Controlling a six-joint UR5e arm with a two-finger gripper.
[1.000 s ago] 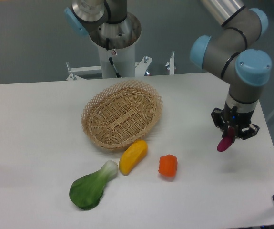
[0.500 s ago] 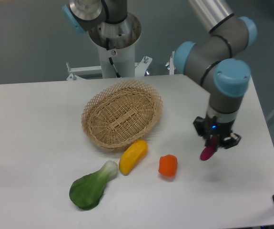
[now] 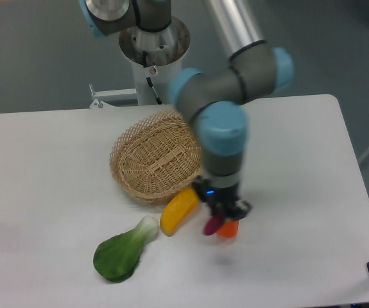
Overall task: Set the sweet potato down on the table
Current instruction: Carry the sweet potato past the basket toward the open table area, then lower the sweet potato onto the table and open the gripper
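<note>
Now | our gripper (image 3: 217,217) clamps potato (image 3: 212,225) above table (image 3: 300,224), between yellow piece (image 3: 179,210) and orange lump (image 3: 228,229) | risk: we release here, potato strikes lump, rolls off.

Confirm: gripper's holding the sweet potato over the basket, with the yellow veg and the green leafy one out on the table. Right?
Not over the basket. In the camera view the gripper holds the sweet potato in front of the basket, above the table, between the yellow vegetable and the orange piece. The rest is right: the yellow vegetable and the green leafy vegetable lie on the table.
</note>
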